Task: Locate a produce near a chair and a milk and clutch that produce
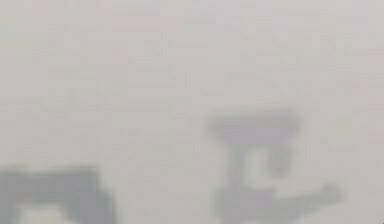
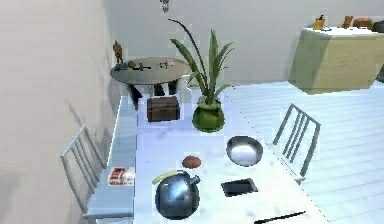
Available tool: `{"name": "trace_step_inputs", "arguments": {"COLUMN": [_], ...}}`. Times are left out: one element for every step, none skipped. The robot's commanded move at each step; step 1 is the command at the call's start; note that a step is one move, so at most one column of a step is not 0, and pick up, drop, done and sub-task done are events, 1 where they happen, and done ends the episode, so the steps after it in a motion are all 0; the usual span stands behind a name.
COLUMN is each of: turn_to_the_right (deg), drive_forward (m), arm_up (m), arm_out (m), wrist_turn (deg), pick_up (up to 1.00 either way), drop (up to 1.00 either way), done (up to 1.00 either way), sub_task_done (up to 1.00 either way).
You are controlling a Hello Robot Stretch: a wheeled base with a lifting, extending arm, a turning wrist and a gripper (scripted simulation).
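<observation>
One small reddish-brown round thing [image 2: 191, 161], likely my produce, lies on the desk [image 2: 165, 140] between kettle [image 2: 178, 195] and steel bowl [image 2: 245, 150]; I cannot tell the jaws' state.

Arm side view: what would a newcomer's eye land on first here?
The tall spiky plant in its green pot stands out first, toward the far end of the long white table. Closer in, a shiny dark kettle sits near the table's near end, with a metal bowl up and to its right. A small reddish round thing lies just past the kettle, left of the bowl.
</observation>
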Motion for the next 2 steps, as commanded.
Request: {"name": "trace_step_inputs", "arguments": {"turn_to_the_right": [0.0,0.0], "drive_forward": [0.0,0.0], "arm_up": [0.0,0.0], "arm_out": [0.44,0.0], "wrist_turn": [0.0,45.0], "pick_up": [0.0,0.0], "drop": [0.0,0.0], "done": [0.0,0.0], "sub_task_done": [0.0,0.0]}}
